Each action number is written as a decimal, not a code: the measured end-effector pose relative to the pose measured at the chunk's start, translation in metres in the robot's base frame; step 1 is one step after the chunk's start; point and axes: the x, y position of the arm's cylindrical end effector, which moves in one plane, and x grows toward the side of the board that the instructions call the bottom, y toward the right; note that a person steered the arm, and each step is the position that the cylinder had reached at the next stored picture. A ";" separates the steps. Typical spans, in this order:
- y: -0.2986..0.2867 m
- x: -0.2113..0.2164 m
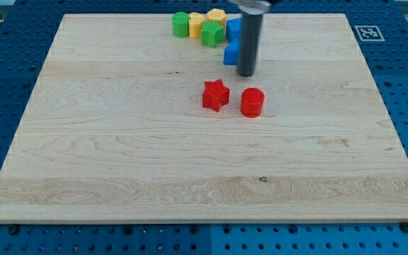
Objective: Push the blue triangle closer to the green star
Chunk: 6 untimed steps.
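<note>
A cluster of blocks sits at the view's top centre. A green block that looks like a star [213, 34] lies below a yellow block [217, 17]. A blue block [234, 28] touches the green one on its right. A second blue block [230, 55], its shape partly hidden by the rod, lies just below and may be the triangle. My tip [246, 74] rests on the board just right of and slightly below this lower blue block, close against it.
A round green block [181, 24] and another yellow block [196, 25] sit at the cluster's left. A red star [216, 95] and a red cylinder [252, 102] lie just below my tip. The board's top edge [119, 14] is near the cluster.
</note>
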 end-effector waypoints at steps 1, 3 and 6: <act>0.016 -0.015; -0.008 -0.025; -0.052 -0.026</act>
